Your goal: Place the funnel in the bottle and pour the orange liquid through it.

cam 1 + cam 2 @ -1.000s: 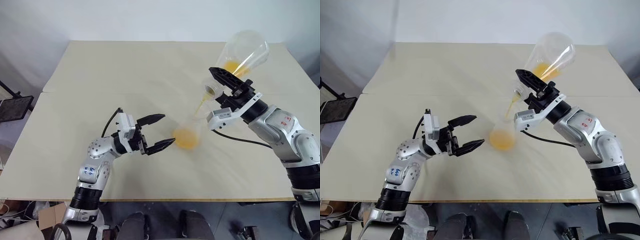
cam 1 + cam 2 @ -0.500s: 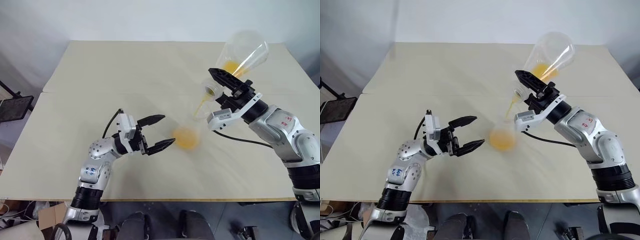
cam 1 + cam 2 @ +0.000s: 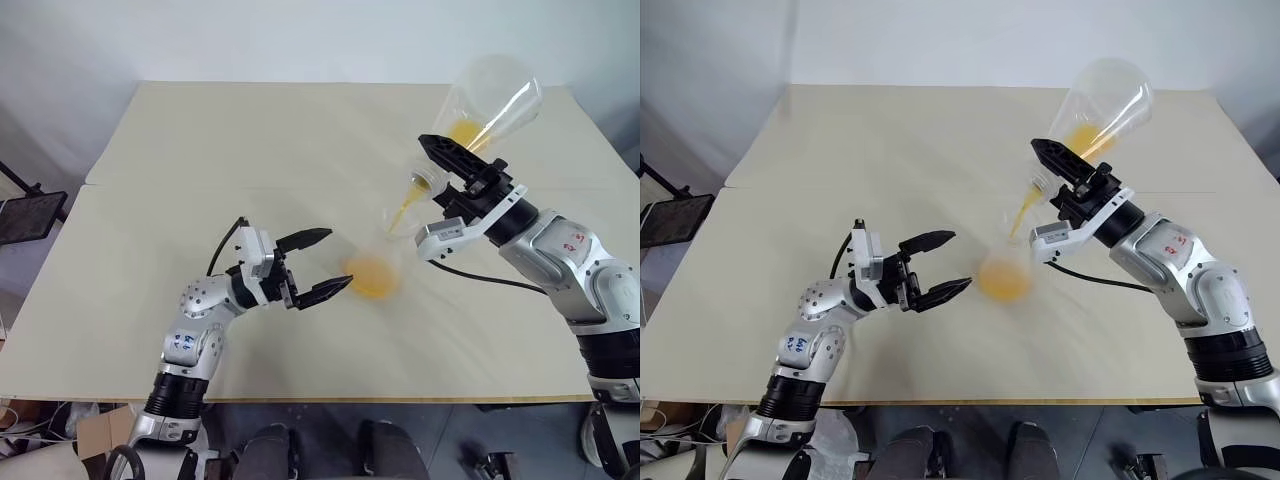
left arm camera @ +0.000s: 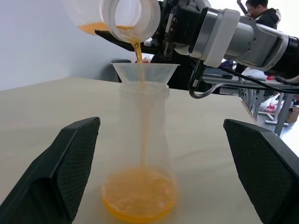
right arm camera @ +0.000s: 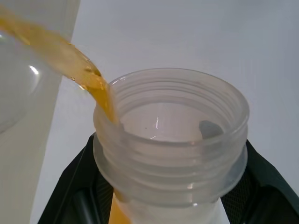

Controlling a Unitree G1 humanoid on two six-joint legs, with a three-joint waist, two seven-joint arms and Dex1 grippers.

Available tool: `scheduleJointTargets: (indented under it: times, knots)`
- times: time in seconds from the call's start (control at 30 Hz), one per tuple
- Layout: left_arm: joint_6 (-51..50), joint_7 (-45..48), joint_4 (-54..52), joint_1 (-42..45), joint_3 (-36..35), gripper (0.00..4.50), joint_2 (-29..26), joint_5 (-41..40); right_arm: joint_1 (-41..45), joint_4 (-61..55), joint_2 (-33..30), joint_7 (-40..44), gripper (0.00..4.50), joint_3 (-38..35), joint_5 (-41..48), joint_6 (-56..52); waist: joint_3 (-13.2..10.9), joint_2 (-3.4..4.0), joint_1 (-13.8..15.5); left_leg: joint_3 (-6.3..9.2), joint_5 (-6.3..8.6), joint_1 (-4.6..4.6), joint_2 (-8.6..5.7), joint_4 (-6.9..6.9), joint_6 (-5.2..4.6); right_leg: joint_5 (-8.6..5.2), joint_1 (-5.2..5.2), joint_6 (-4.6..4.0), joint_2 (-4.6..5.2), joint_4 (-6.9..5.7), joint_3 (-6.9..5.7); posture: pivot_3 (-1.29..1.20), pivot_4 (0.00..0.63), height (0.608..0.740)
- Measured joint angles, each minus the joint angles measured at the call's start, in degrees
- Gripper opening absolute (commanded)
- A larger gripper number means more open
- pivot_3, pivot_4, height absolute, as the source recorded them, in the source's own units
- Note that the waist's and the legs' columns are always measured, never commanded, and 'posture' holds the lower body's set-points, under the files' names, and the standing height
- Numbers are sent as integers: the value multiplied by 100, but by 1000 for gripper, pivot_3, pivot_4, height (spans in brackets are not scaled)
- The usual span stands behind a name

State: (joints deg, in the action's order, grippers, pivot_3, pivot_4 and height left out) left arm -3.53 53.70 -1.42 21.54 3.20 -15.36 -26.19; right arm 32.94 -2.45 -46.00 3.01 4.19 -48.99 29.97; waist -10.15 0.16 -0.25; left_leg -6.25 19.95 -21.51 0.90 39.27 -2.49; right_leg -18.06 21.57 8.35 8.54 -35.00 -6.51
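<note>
2 flasks, 1 funnel [image 4: 145, 71]: right gripper [image 3: 455, 172] clamps pouring flask [image 3: 485, 105], left gripper [image 3: 320, 264] wide, empty.

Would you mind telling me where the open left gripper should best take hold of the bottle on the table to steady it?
Probably the bottle's narrow upper body, below the funnel, coming level from the left gripper's side. The base flares wide, while the straighter upper wall should fit between the open fingers. That keeps clear of the funnel and the orange liquid streaming from the flask held in the right gripper.

The orange liquid [image 4: 138, 199] sits a little deeper in the bottle [image 4: 141, 154] — the tipped flask [image 3: 487, 102] holds less.
</note>
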Motion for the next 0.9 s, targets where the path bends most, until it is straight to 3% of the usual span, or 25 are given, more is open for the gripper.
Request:
scheduleJointTargets:
  times: [0.9]
  knots:
    - [48, -61, 7, 11, 13, 4500, 93, 66, 24, 2, -27, -104, 2459, 0, -156, 4, 0, 0, 0, 0, 0, 0, 0, 0, 0, 0, 0, 0, 0, 1, 0, 0, 150, 740]
